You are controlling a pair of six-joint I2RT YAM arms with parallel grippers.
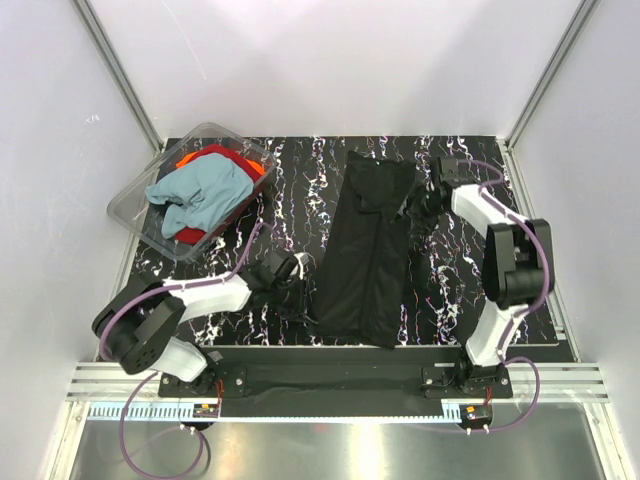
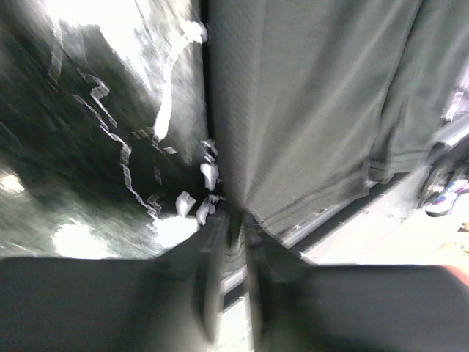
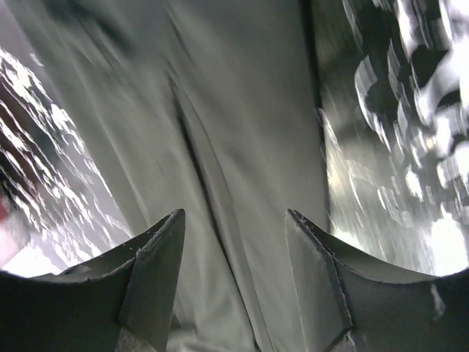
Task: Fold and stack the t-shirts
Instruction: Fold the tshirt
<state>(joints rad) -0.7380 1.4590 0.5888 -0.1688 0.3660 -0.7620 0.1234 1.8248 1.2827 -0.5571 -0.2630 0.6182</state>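
The marbled black table (image 1: 450, 290) carries the black shirt (image 1: 365, 250) at its middle. The shirt is folded into a long narrow strip that runs from the far side toward the arm bases and leans slightly left at its near end.

Well to the far left of the black shirt sits the clear tub (image 1: 130, 215). It holds the crumpled teal shirt (image 1: 205, 190), which lies on top of the red shirt (image 1: 225, 155); the red one shows at the tub's far and near sides.

The left gripper (image 1: 302, 270) lies low, just beside the black shirt's left edge, close to its near end. In the blurred wrist view its fingers (image 2: 212, 286) are drawn almost together with only a thin slit between them, and whether they catch any cloth cannot be told.

The right gripper (image 1: 425, 200) is at the black shirt's far right edge. Its fingers (image 3: 157, 279) are spread wide above the cloth, with nothing between them.
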